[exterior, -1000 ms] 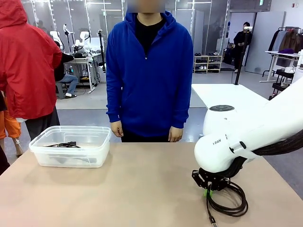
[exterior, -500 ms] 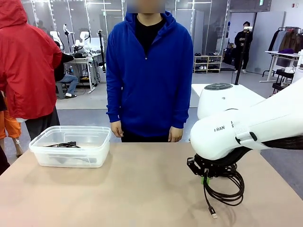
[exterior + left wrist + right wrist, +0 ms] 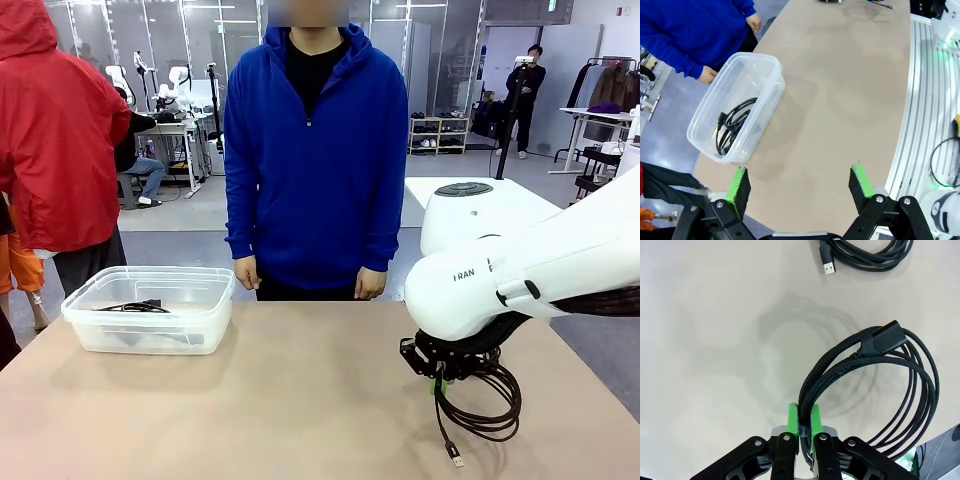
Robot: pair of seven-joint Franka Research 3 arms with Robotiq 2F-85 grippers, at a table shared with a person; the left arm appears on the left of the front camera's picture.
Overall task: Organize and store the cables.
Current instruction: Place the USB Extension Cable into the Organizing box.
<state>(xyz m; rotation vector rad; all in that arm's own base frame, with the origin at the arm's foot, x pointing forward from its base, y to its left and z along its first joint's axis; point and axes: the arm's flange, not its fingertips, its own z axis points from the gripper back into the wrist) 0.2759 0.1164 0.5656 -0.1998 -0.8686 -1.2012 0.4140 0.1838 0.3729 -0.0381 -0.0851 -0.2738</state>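
Right pincer point(image 3: 804, 414) clamps a coiled black cable point(image 3: 880, 339) (braided cord); left pincer point(image 3: 799, 172) gapes wide.

A black braided cable point(image 3: 875, 385) hangs as a loose coil of several loops at lower right of the right wrist view. Its bunched strands are pinched in the right gripper point(image 3: 802, 422), and a chunky plug point(image 3: 882, 337) lies on its upper side. A second coil point(image 3: 867, 255) with a USB end lies flat at upper right. A third cable point(image 3: 732, 125) lies coiled in the bin point(image 3: 765, 65), at left in the left wrist view.
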